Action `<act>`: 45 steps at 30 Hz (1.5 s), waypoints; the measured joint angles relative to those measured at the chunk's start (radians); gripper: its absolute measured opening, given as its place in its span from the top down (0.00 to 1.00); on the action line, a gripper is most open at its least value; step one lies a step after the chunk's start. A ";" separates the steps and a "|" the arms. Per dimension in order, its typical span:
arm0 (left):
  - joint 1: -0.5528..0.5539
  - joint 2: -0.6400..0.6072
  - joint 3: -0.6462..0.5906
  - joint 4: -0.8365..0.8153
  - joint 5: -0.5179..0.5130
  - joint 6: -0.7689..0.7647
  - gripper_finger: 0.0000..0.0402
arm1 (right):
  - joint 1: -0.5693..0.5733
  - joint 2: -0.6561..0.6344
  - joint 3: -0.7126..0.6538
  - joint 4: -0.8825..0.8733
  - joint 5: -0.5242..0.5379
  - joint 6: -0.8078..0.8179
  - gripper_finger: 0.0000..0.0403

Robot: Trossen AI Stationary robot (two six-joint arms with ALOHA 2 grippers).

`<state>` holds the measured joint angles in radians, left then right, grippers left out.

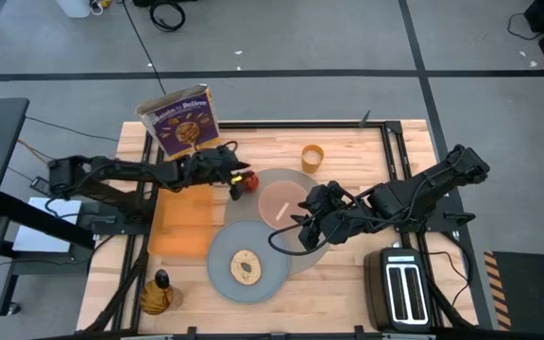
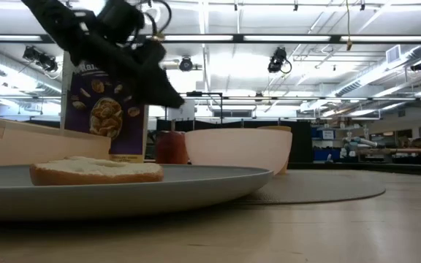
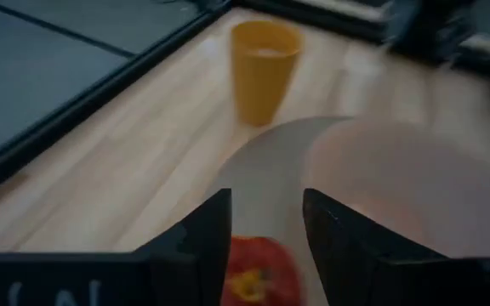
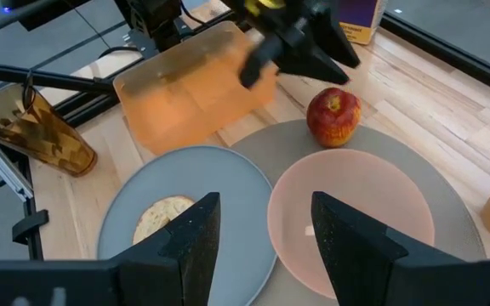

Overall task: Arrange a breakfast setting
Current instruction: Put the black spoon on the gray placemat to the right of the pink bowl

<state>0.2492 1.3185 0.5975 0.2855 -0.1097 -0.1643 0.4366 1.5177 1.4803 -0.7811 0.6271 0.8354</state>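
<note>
Left gripper (image 1: pixel 241 178): fingers parted, hovering over the red apple (image 4: pixel 333 117); left wrist view showed the apple (image 3: pixel 253 270) between the fingertips, unclasped. Apple sat on the mat (image 1: pixel 296 177) at the pink bowl's (image 1: pixel 280 204) ten o'clock. Right gripper (image 1: pixel 302 227): fingers released, above the bowl's four o'clock rim; its wrist view showed the toast slice (image 4: pixel 163 216) on the grey plate (image 4: pixel 228 183).

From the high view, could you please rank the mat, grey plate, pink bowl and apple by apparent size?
1. mat, partly covered
2. grey plate
3. pink bowl
4. apple, smallest
</note>
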 joint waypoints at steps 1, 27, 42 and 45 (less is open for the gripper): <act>-0.014 -0.026 0.007 -0.026 0.013 -0.018 0.61 | 0.000 0.000 0.000 0.000 -0.003 0.000 0.52; -1.069 -0.290 0.523 -1.146 0.090 -0.531 0.61 | -0.009 0.001 0.000 0.089 -0.074 -0.124 0.52; -1.136 -0.397 0.522 -1.423 -0.019 -0.650 0.60 | 0.080 0.002 0.000 0.114 -0.017 -0.006 0.52; -1.136 -0.398 0.522 -1.423 -0.009 -0.663 0.58 | 0.093 0.002 0.000 0.114 -0.016 0.003 0.52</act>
<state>-0.8864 0.9202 1.1194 -1.1370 -0.1190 -0.8278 0.5294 1.5192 1.4807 -0.6668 0.6109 0.8387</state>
